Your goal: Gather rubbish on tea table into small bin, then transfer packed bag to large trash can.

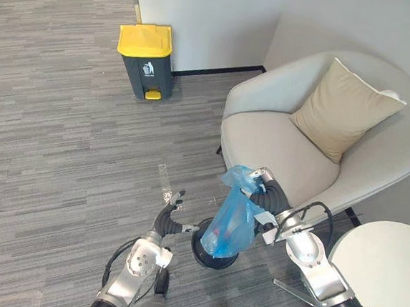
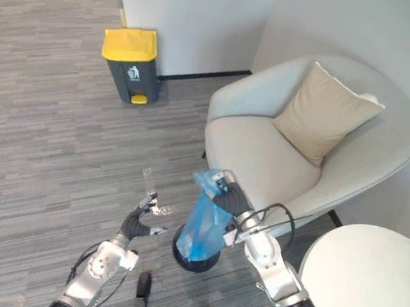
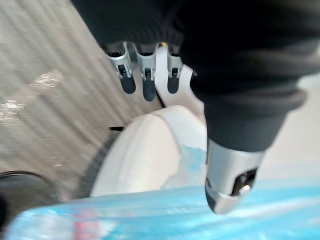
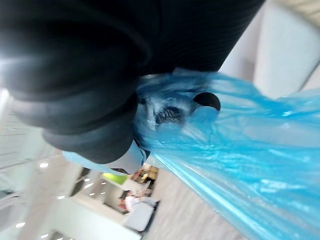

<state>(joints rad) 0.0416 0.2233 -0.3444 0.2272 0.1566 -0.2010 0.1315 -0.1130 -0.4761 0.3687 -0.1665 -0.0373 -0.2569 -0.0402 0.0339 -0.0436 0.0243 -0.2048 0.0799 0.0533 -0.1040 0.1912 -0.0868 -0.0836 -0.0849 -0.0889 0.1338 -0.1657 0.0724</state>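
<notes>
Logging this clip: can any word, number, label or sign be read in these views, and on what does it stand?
No words or numbers can be read.
Large trash can: a white sign on its dark grey front, a small picture; no letters can be made out.
Blue bag, gripped by the fingers of the right hand: no print shows; something red inside is too blurred to read.
</notes>
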